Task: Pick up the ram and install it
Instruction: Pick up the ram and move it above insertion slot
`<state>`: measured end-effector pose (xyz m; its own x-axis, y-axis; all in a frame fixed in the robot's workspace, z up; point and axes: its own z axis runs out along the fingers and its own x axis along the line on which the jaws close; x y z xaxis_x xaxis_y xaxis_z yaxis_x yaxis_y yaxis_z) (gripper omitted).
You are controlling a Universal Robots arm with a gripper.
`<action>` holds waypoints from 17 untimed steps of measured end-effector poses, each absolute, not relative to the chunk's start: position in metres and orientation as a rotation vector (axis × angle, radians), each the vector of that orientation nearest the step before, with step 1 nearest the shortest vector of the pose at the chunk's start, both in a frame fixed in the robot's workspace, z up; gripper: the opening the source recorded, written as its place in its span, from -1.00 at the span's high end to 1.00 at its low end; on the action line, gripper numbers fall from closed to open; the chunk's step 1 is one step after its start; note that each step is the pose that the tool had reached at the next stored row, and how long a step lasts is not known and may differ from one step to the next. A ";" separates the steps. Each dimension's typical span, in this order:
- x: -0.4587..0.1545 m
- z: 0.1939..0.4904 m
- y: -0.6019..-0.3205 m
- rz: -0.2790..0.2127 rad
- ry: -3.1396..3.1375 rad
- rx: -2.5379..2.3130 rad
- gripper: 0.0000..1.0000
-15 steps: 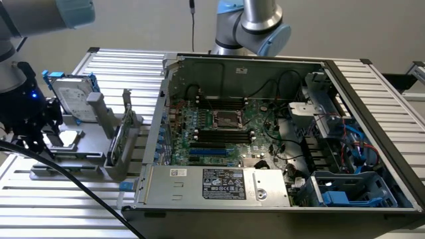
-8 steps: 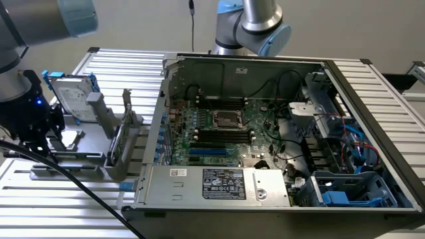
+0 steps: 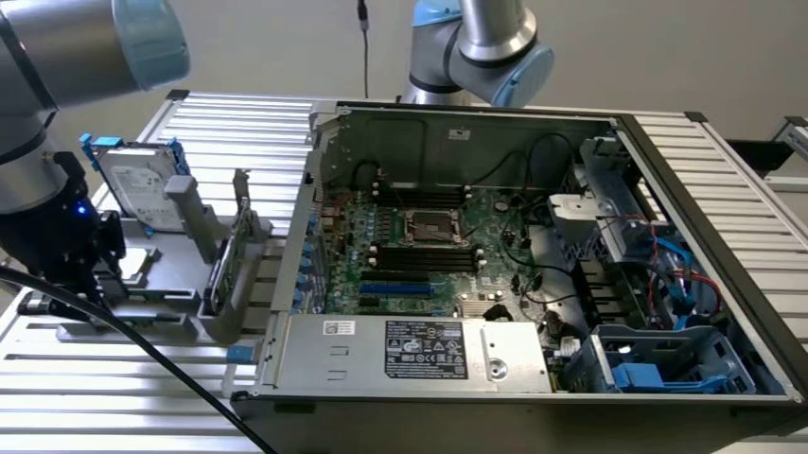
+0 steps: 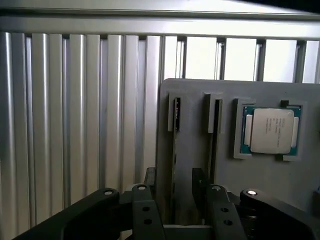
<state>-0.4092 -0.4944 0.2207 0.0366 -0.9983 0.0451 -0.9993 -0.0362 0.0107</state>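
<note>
My gripper (image 4: 174,186) wide astride edge-on ram (image 4: 176,116); wrist view adds processor chip (image 4: 271,131), exterior view hard drive (image 3: 132,184) at 9 o'clock of case (image 3: 467,142).

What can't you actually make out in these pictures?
1. Ram: wrist view, edge-on in the grey holder; chips hidden.
2. Motherboard slots: exterior view, too small to read any markings.
3. Hard drive label: exterior view, too small to read.
</note>
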 end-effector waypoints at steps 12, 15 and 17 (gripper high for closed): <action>-0.405 0.200 -0.496 0.035 -2.113 2.278 0.15; -0.405 0.199 -0.496 0.020 -2.119 2.284 0.15; -0.405 0.198 -0.497 0.014 -2.119 2.283 0.15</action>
<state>-0.4051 -0.4970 0.1977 0.0748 -0.9969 0.0244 -0.9971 -0.0744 0.0134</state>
